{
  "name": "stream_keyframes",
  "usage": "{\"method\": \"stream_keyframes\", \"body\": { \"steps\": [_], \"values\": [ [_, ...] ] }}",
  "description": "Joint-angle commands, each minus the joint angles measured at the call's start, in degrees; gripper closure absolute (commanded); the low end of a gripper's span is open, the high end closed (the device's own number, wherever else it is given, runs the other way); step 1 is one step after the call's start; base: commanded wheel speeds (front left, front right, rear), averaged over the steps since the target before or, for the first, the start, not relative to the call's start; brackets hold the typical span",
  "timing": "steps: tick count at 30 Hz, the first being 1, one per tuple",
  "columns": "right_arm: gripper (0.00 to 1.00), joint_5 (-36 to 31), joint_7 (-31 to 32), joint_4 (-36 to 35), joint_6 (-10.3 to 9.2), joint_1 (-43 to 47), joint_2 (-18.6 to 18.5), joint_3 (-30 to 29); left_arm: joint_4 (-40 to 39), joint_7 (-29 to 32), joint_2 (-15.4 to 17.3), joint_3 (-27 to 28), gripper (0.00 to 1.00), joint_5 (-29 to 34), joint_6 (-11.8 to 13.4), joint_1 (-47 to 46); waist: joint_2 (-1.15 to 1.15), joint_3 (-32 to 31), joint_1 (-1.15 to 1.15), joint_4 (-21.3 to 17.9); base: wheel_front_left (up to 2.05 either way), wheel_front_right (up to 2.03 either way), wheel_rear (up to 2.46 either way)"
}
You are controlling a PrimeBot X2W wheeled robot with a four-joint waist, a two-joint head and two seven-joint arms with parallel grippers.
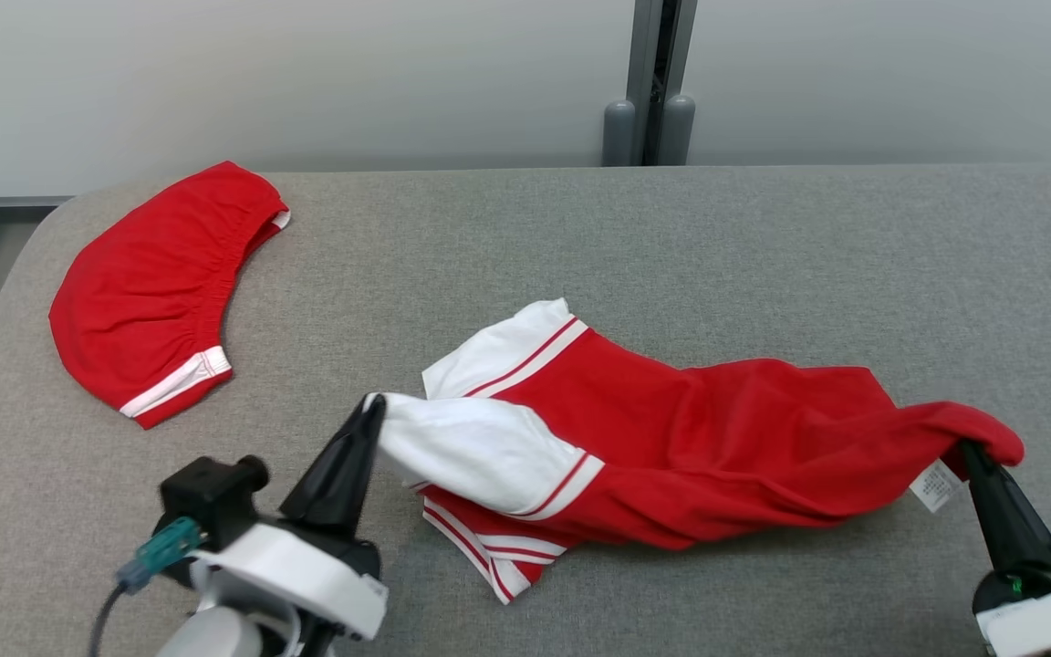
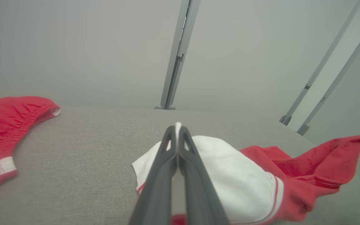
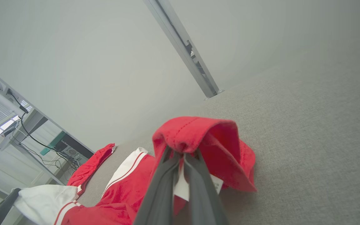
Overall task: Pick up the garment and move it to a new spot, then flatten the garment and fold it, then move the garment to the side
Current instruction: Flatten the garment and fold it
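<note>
The garment (image 1: 671, 438) is a red top with white, red-striped sleeves, stretched across the grey table (image 1: 653, 237) between my two grippers. My left gripper (image 1: 372, 411) is shut on a white sleeve end; in the left wrist view a bit of that white cloth (image 2: 230, 178) shows at the closed fingertips (image 2: 177, 137). My right gripper (image 1: 972, 452) is shut on the red hem at the right, by a white label (image 1: 936, 485). In the right wrist view the red hem (image 3: 195, 134) folds over the pinched fingertips (image 3: 180, 156).
A second red piece with white trim (image 1: 156, 292) lies flat at the table's far left, also seen in the left wrist view (image 2: 2, 125). Grey posts (image 1: 649, 128) stand behind the table's far edge. The table's rounded left corner drops to the floor.
</note>
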Motion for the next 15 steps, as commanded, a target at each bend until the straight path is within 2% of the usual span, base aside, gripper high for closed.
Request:
{"method": "stream_keyframes", "body": {
  "steps": [1, 4, 9, 11, 15],
  "values": [
    [1.00, 2.96, -0.05, -2.19, 0.03, 2.19, -1.67, -0.16, -2.15, 0.68, 2.05, 1.46, 1.00, -1.56, 0.52, 2.26, 0.00, -0.01, 0.00, 0.14, 0.00, 0.00, 0.00],
    [1.00, 6.88, -0.01, -5.55, 0.03, 5.22, -5.01, 1.28, -5.50, 1.77, 4.76, 3.54, 1.00, -3.07, 1.43, 5.04, 0.00, 0.51, 0.00, 0.08, 0.00, 0.00, 0.00],
    [1.00, 11.84, 1.98, -8.81, 0.03, 7.17, -9.79, 4.24, -9.55, 3.64, 6.68, 4.86, 1.00, -5.21, 2.25, 7.63, 0.00, 1.67, 0.00, -0.32, 0.00, 0.00, 0.00],
    [1.00, 13.64, 2.80, -10.13, 0.02, 6.76, -11.67, 5.31, -10.63, 4.72, 7.25, 4.78, 1.00, -5.66, 2.04, 7.56, 0.00, 2.69, 0.00, -0.53, 0.00, 0.00, 0.00],
    [1.00, 14.88, 2.82, -11.21, 0.03, 2.28, -13.16, 6.56, -10.04, 6.38, 7.51, 4.39, 1.00, -5.68, 0.66, 3.47, 0.00, 5.36, 0.00, -0.98, 0.00, 0.00, 0.00]
  ]
}}
